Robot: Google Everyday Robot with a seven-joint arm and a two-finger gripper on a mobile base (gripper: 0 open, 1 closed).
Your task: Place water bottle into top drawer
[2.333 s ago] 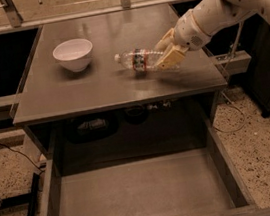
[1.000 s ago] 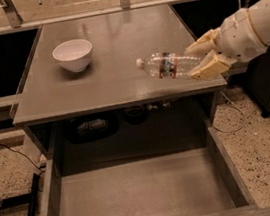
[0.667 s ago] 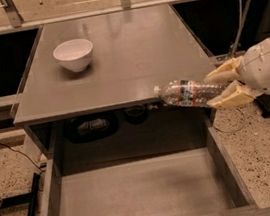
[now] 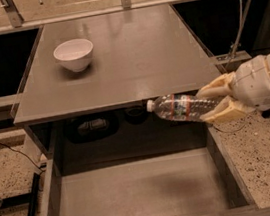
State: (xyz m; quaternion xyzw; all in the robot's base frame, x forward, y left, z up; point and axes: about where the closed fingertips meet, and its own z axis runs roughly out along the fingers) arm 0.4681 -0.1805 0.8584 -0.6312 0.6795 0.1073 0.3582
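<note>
Small clear ribbed plastic water bottle (image 4: 178, 107) with white cap and red-and-dark label band: hanging roughly level in the air, cap pointing left. Just past the front edge of the flat grey table (image 4: 132, 55), above the rear right part of the wide shallow grey metal top drawer (image 4: 137, 193), which is pulled out. Not yet down inside. Pinched at its base end between the jaws of the cream two-finger gripper (image 4: 208, 104), one above and one below, reaching in from the right over the drawer's right side wall.

Judged as the carry-and-lower stage. To do it well:

- Shift left and forward first, toward the middle of the drawer floor, so the whole length of the bottle sits inside the low walls and well away from the table's front edge overhead.
- Keep the bottle level while descending; a ribbed round body will probably roll if dropped from height or set down tilted.
- Lower until close to the flat bottom before letting go, and mind the right wall under the wrist.
- Spread the jaws only a little at release, then lift straight up to avoid nudging the bottle.

No concern from the round white ceramic bowl (image 4: 74, 53) at the table's rear left, well apart from the path.
</note>
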